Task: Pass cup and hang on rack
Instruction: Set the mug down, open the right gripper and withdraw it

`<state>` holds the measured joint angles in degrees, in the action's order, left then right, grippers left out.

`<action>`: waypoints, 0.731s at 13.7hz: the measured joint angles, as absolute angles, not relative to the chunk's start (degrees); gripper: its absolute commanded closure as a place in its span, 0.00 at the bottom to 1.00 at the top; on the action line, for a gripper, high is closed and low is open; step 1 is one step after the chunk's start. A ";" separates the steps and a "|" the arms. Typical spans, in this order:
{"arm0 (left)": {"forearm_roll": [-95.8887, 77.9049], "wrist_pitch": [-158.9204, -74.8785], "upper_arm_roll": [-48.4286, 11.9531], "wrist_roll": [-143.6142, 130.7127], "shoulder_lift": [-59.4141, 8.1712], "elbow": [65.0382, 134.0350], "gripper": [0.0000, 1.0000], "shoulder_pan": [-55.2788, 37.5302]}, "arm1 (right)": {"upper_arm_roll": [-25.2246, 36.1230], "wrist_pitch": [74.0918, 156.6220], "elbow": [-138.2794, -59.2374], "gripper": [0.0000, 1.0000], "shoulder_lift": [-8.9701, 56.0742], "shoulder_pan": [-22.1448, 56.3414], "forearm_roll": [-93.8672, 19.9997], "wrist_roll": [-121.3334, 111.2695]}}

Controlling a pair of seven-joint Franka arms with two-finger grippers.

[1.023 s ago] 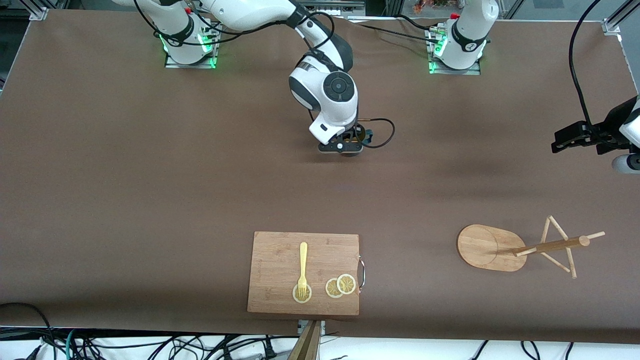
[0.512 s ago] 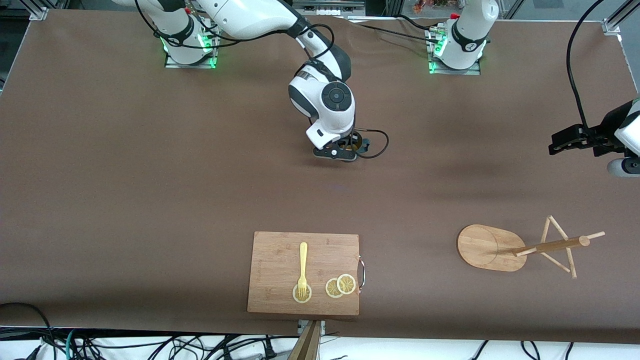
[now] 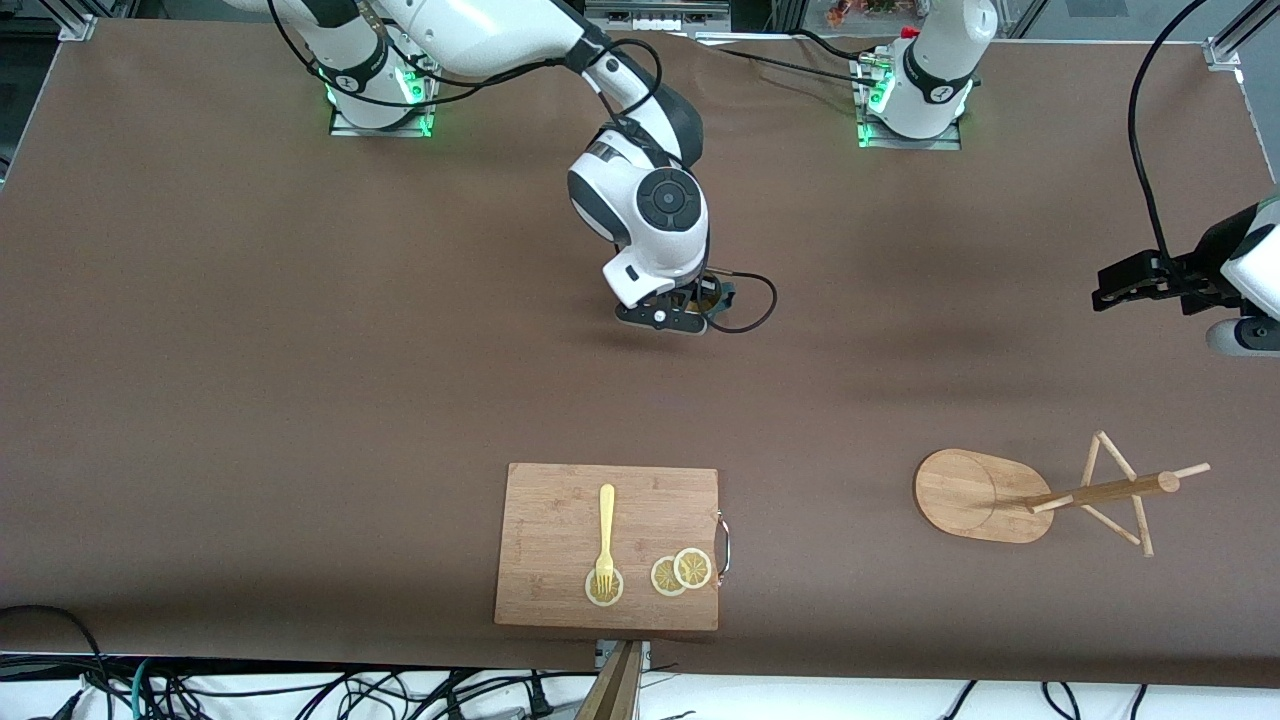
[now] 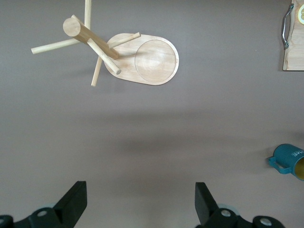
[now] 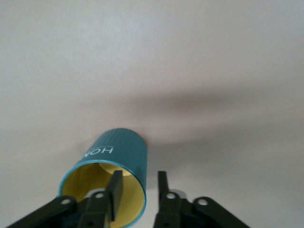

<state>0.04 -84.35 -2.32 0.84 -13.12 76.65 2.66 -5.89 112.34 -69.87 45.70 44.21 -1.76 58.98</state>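
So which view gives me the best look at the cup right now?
The right wrist view: the cup is at its lower left, rim and yellow inside plain, one finger of the right hand inside the rim. The left wrist view catches it at its edge, handle showing. In the front view the right arm hides nearly all of it.

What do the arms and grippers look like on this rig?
Both arms are glossy white with dark grey joint bands and green-lit bases. The right gripper and left gripper are black with flat two-finger pads. A black cable loops by the right wrist.

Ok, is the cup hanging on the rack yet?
No, the cup sits on the table with the right gripper straddling its rim, apart from the rack.
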 measured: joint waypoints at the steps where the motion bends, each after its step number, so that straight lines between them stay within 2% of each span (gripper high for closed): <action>1: 0.04 -84.35 -2.34 0.84 -13.13 76.64 0.00 2.63 | -5.91 110.01 -68.04 0.00 45.43 43.41 -1.77 58.98; 4: 0.04 -84.35 -2.36 0.84 -13.14 76.60 0.00 2.59 | -5.72 105.19 -64.96 0.00 42.77 38.83 -3.24 58.68; 10: 0.04 -84.32 -2.75 0.90 -13.14 76.56 0.00 2.55 | -5.05 93.71 -64.51 0.00 30.56 19.32 -5.22 35.87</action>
<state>0.04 -84.32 -2.75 0.90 -13.14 76.56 2.55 -5.05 93.71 -64.51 30.56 19.32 -5.22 35.87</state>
